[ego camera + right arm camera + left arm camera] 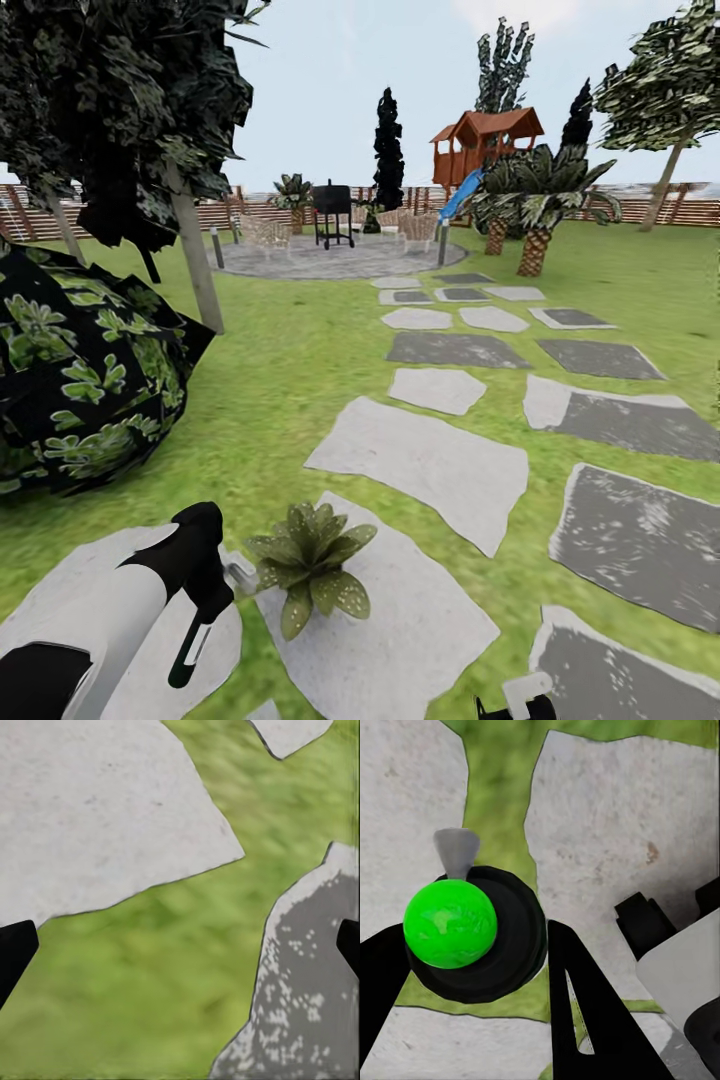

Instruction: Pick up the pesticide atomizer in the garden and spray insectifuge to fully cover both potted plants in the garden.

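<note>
head view: the left arm reaches down at near left, its left gripper [205,615] just beside 1 potted plant [310,565] with white-specked leaves on a pale stepping stone [400,640].

left wrist view: the pesticide atomizer [472,934], seen from above, sits clamped between the black fingers [585,1012].

right wrist view: the right gripper [180,945] hangs over grass [150,990], jaws wide apart.

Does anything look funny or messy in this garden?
Nothing looks broken or knocked over. The little potted plant stands upright on a pale stepping stone and has whitish specks on its leaves. Beside it, the left gripper holds a spray bottle.
</note>
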Available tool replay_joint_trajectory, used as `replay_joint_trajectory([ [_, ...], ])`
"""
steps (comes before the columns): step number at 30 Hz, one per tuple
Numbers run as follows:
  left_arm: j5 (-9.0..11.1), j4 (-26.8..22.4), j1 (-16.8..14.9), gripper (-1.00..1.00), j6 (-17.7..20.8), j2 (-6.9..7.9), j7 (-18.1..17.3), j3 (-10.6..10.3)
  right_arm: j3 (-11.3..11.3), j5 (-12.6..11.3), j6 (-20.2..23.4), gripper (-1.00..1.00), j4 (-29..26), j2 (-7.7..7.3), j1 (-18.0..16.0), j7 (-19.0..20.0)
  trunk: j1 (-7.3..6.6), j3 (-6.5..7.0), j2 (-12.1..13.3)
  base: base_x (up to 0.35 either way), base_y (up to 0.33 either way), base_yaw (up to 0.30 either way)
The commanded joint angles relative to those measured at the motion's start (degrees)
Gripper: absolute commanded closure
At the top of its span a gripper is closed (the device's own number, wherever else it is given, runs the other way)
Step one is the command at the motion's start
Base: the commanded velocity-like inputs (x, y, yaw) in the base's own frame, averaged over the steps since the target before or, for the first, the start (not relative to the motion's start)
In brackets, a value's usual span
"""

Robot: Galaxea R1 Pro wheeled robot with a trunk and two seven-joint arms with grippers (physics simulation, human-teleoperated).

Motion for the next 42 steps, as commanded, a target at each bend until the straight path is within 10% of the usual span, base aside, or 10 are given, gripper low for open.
replay_joint_trajectory([
  [1,-0.39,-0.12,-0.02,1.0,0.37,0.01,-0.57,-0.2,0.45,0.45,0.01,-1.0,0.04,-0.01,-0.03,-0.59,-0.03,-0.05,-0.03,-0.197,-0.229,0.005],
  [19,-0.39,-0.12,0.07,1.0,0.37,-0.2,-0.54,-0.2,0.45,0.43,0.01,-1.0,0.04,-0.01,-0.03,-0.59,-0.03,-0.05,-0.03,-0.073,-0.259,0.187],
  [42,-0.31,-0.25,0.81,1.0,0.07,-0.14,-0.62,-0.05,0.18,0.38,0.01,-1.0,-0.2,0.05,-0.03,-0.59,-0.03,0.48,-0.03,-0.176,-0.064,-0.111],
])
